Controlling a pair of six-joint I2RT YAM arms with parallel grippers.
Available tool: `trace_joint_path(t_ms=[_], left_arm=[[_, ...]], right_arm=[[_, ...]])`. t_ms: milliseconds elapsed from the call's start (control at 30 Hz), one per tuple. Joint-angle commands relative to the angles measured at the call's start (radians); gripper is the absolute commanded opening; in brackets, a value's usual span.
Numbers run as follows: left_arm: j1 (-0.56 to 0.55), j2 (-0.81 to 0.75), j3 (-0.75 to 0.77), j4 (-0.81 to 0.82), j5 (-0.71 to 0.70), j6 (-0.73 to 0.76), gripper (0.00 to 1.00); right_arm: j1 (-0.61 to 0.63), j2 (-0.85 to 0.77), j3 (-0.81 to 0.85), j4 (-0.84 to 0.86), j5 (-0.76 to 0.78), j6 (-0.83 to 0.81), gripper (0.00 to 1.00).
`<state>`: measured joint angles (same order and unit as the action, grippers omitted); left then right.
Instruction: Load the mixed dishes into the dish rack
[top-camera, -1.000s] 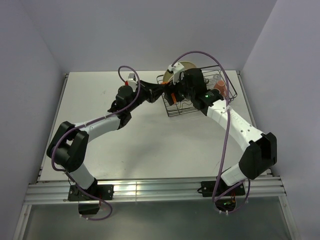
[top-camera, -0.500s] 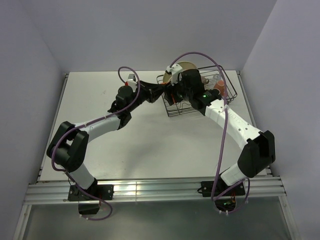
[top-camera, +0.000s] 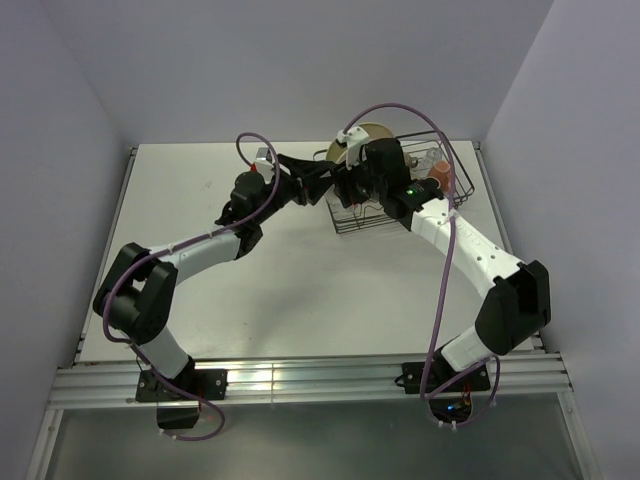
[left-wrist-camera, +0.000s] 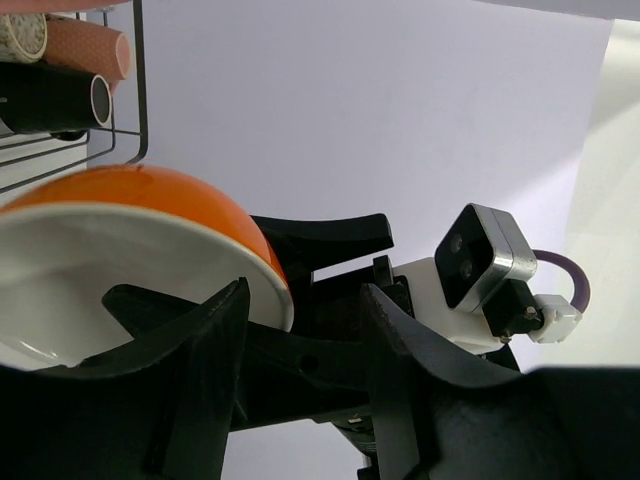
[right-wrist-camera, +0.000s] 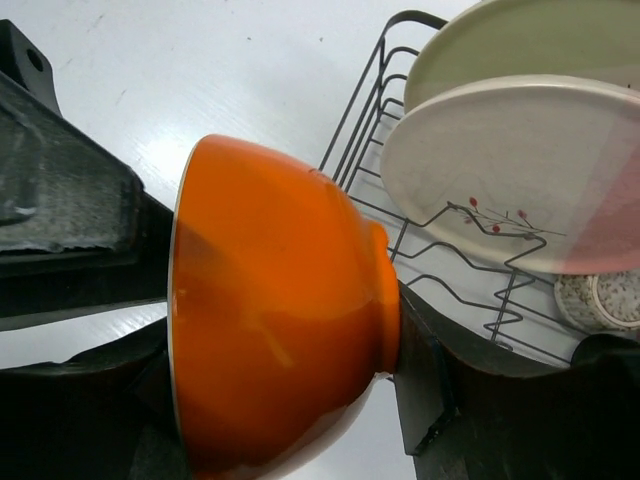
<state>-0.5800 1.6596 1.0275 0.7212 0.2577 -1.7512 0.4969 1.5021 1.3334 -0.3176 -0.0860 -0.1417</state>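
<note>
Your left fingers (left-wrist-camera: 200, 380) just popped open off the orange bowl (right-wrist-camera: 280, 310). Right fingers (right-wrist-camera: 430, 390) grip it beside the dish rack (top-camera: 340, 222).

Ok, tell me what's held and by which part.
The bowl, by the right gripper: one finger against its foot, the other on its open side. The left gripper straddles the rim, open.

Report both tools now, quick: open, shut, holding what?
Left tool: open, fingers apart on either side of the rim of the orange bowl.
Right tool: closed on the orange bowl, holding it beside the rack.
</note>
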Motion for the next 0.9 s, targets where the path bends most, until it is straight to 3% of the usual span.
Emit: trace_joint_path(t_ms=[0,333,467,633,767,800,867], left_arm=[[0.003,-0.037,0.016,0.024,0.011,0.009,0.54],[0.011,-0.037,-0.003,0.004,0.021,0.032,0.56],[0.012,-0.018,-0.012,0.004,0.040,0.036,0.54],[0.035,-0.024,-0.015,-0.046,0.060,0.102,0.54],[0.069,-0.059,0.034,-0.205,0.074,0.267,0.55],[0.078,-0.067,0.052,-0.263,0.071,0.360,0.56],[0.088,-0.099,0.075,-0.394,0.051,0.448,0.56]], right_arm=[[-0.008,-0.019,0.007,0.066,0.023,0.014,0.44],[-0.023,-0.028,-0.010,0.075,-0.007,0.033,0.43],[-0.024,-0.026,-0.019,0.061,-0.040,0.028,0.34],[-0.026,-0.023,-0.030,0.052,-0.063,0.028,0.34],[-0.052,-0.033,-0.023,-0.019,-0.216,-0.025,0.34],[-0.060,-0.034,-0.017,-0.044,-0.342,-0.048,0.34],[-0.075,-0.036,-0.013,-0.101,-0.452,-0.108,0.34]])
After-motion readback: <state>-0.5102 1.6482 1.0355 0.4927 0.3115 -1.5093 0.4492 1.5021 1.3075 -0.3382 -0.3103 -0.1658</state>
